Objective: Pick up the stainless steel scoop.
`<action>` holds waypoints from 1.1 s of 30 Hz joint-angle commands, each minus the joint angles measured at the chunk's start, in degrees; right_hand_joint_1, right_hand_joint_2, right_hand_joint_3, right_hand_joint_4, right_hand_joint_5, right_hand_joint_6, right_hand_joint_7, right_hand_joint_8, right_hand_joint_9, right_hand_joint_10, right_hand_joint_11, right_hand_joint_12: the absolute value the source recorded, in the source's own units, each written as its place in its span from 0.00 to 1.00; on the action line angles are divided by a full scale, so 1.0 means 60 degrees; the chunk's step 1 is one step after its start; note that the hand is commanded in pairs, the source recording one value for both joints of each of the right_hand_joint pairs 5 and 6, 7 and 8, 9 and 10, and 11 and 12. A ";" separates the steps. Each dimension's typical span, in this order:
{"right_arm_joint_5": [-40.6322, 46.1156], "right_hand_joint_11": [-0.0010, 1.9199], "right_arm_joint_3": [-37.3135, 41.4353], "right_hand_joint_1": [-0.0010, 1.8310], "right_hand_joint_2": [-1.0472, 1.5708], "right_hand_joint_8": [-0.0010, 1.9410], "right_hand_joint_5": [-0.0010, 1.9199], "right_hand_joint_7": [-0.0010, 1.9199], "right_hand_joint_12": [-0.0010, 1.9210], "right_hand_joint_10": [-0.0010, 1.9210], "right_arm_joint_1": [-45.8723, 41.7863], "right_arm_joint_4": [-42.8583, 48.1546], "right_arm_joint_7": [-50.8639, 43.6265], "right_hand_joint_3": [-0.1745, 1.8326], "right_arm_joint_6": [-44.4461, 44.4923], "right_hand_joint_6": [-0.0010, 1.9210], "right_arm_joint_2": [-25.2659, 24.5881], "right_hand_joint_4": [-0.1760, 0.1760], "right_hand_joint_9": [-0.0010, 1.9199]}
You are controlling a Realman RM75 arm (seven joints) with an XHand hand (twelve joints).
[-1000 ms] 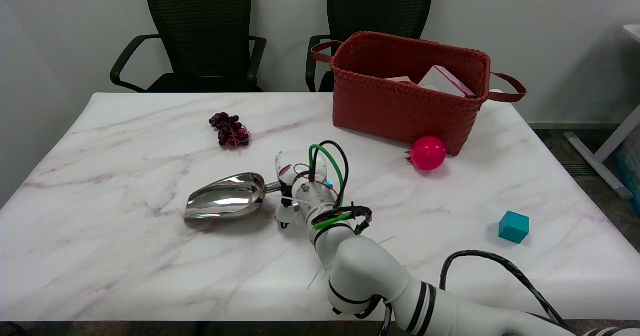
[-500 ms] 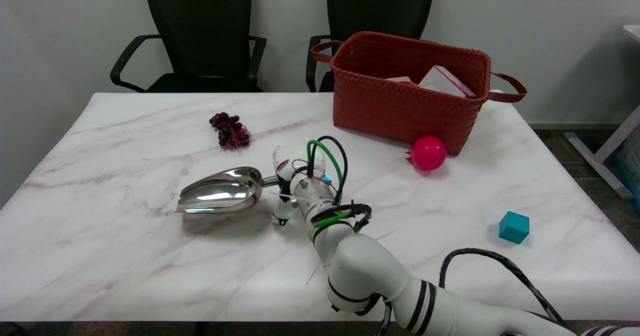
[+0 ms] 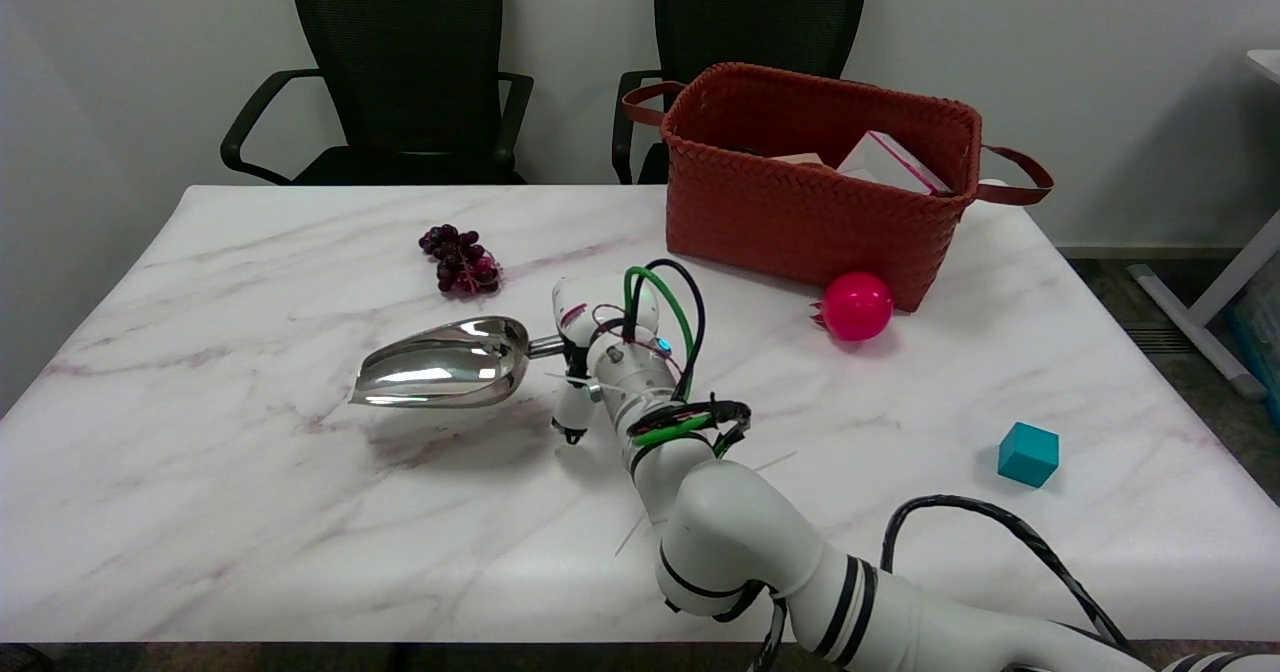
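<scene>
The stainless steel scoop [image 3: 440,364] hangs above the marble table [image 3: 250,492] left of centre, its shiny bowl pointing left and casting a shadow on the table below it. My right hand [image 3: 590,357] holds the scoop by its short handle, which is mostly hidden inside the fingers. The white arm reaches in from the lower right.
A bunch of dark grapes [image 3: 460,259] lies behind the scoop. A red woven basket [image 3: 815,187] with boxes in it stands at the back right, a pink ball [image 3: 856,306] against its front. A teal cube [image 3: 1027,453] sits near the right edge. Two black chairs stand behind the table.
My hand has risen with the scoop in it. The scoop has left the table and its shadow now lies apart from it.
</scene>
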 commanded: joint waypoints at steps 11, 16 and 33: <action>-0.0875 0.91 0.0820 0.66 0.42 0.96 0.93 0.97 0.90 0.99 -0.0110 0.0824 0.1113 0.38 0.0154 0.93 0.0071 0.50 0.99; -0.0897 0.91 0.0926 0.66 0.43 0.96 0.93 0.98 0.91 0.99 -0.0078 0.1116 0.1100 0.38 0.0154 0.93 0.0359 0.50 0.99; -0.0007 0.92 0.1948 0.66 0.43 0.96 0.94 0.98 0.92 0.99 0.1001 0.1927 0.0979 0.38 -0.0034 0.94 0.2042 0.50 0.99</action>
